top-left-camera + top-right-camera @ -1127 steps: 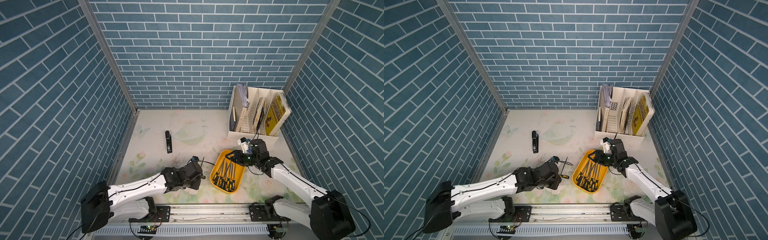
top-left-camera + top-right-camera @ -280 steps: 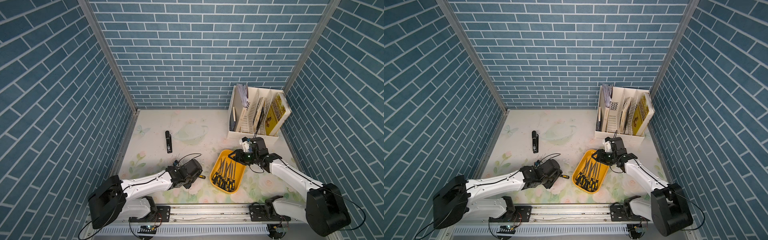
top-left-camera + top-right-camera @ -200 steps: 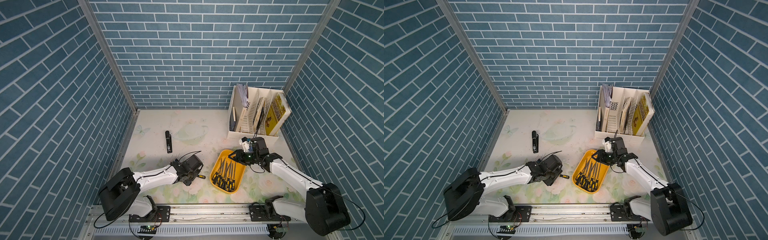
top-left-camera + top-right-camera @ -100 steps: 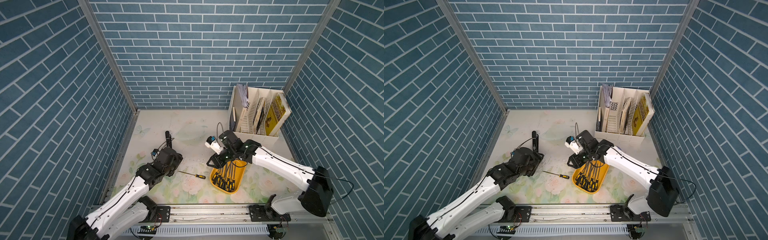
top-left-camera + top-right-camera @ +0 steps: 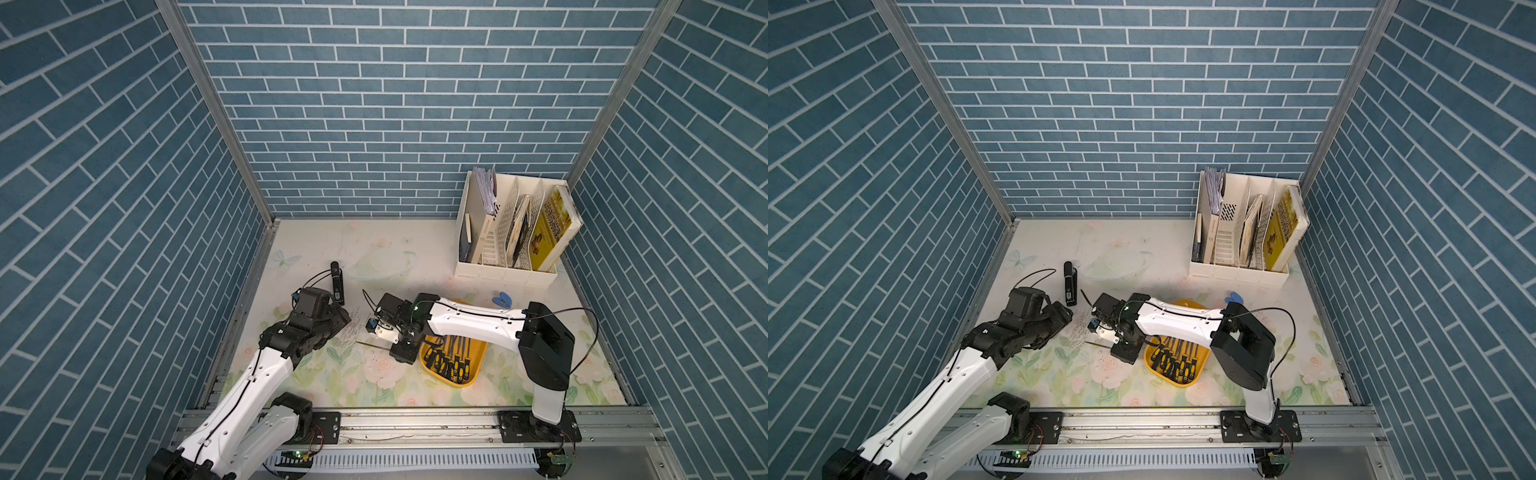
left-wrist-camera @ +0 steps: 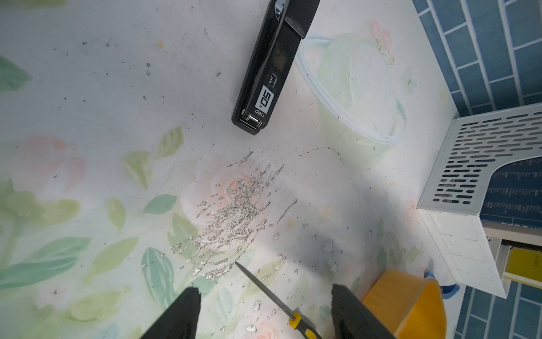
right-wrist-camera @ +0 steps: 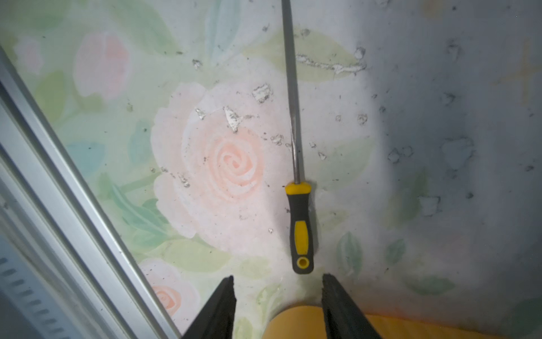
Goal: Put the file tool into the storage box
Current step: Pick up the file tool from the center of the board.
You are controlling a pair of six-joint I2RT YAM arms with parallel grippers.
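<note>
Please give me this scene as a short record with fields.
file tool: lying flat on table, outside storage box
storage box: yellow tray, several files inside
right gripper: open, near the file tool's handle end
left gripper: open, empty
nearby: black stapler; white book rack

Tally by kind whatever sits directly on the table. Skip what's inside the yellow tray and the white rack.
file tool: 1
storage box: 1
stapler: 1
book rack: 1
blue clip: 1
Total: 5
</note>
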